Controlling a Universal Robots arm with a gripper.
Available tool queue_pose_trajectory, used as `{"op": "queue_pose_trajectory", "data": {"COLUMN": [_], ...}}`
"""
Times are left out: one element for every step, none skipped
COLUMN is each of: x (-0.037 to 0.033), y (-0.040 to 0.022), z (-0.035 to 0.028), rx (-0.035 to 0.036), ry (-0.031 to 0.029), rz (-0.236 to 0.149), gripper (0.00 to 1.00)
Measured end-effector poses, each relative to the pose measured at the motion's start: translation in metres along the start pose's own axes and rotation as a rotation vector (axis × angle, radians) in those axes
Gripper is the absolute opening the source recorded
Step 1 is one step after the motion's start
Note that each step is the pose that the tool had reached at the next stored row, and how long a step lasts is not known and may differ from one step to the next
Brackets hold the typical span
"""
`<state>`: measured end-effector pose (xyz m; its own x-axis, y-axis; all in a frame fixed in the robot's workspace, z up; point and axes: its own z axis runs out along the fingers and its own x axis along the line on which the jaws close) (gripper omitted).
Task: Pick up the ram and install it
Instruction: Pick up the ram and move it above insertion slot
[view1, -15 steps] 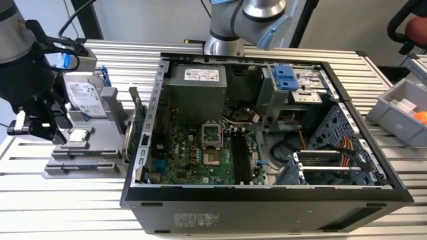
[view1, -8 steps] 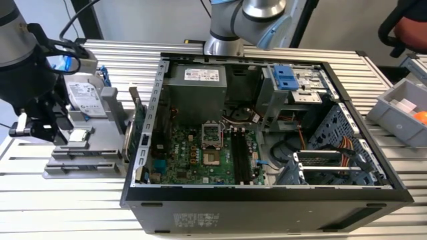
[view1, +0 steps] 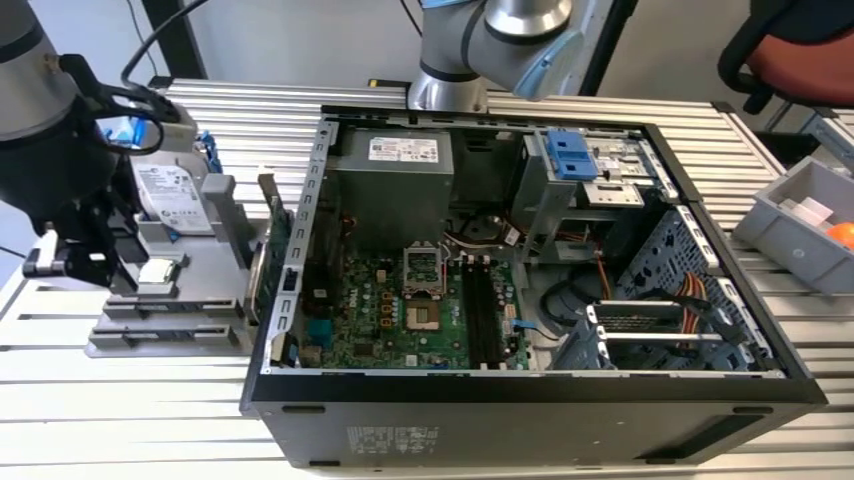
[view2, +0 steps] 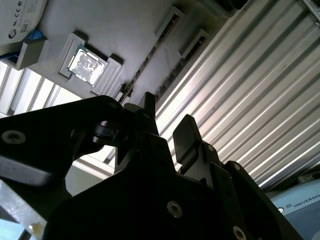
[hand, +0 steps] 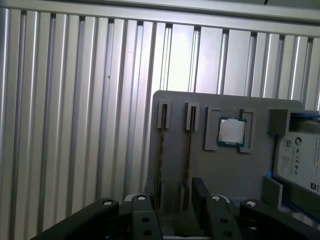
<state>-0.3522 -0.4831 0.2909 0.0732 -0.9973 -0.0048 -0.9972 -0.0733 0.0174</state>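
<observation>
Exterior view: the black gripper (view1: 83, 262) hangs over the grey slotted holder block (view1: 147, 335), beside the open computer case (view1: 534, 400).

Second wrist view: the fingers (view2: 187, 131) are parted and hold nothing.

First wrist view: the thin dark ram stick (hand: 161, 150) stands on edge in the holder's slot. This looks like the approach to the pickup. A grasp calls for the fingers to straddle that edge squarely.

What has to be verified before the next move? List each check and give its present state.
1. Gripper open and holding nothing: ok.
2. Ram sticks standing on edge in the grey holder, two side by side: ok.
3. Gripper centred over just one stick: cannot tell.
4. Computer case open on top: ok.
5. Memory slots free of any stick: ok.
6. Processor chip apart from the sticks: ok.
</observation>
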Motion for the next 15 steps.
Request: {"op": "queue_pose_trajectory", "data": {"x": [0.0000, 0.0000, 0.0000, 0.0000, 0.0000, 0.0000, 0.0000, 0.0000, 0.0000, 0.0000, 0.0000, 0.0000, 0.0000, 0.0000, 0.0000], "y": [0.0000, 0.0000, 0.0000, 0.0000, 0.0000, 0.0000, -0.0001, -0.0001, -0.0001, -0.0001, -0.0001, -0.0001, -0.0002, -0.0001, -0.0001], "z": [0.0006, 0.0011, 0.0017, 0.0023, 0.0029, 0.0034, 0.0041, 0.0046, 0.0052, 0.0058, 0.0063, 0.0069, 0.0074, 0.0080, 0.0085], "rx": [0.0000, 0.0000, 0.0000, -0.0001, -0.0001, 0.0000, 0.0000, 0.0000, -0.0001, -0.0001, -0.0001, -0.0002, 0.0000, -0.0002, -0.0001], "ry": [0.0001, 0.0002, 0.0003, 0.0004, 0.0005, 0.0005, 0.0006, 0.0007, 0.0008, 0.0009, 0.0011, 0.0012, 0.0012, 0.0014, 0.0015], "rz": [0.000, 0.000, 0.000, 0.000, 0.000, 0.000, 0.000, 0.000, 0.000, 0.000, 0.000, 0.000, 0.000, 0.000, 0.000], "gripper": [1.00, 1.00, 1.00, 1.00, 1.00, 1.00, 1.00, 1.00, 1.00, 1.00, 1.00, 1.00, 1.00, 1.00, 1.00]}}
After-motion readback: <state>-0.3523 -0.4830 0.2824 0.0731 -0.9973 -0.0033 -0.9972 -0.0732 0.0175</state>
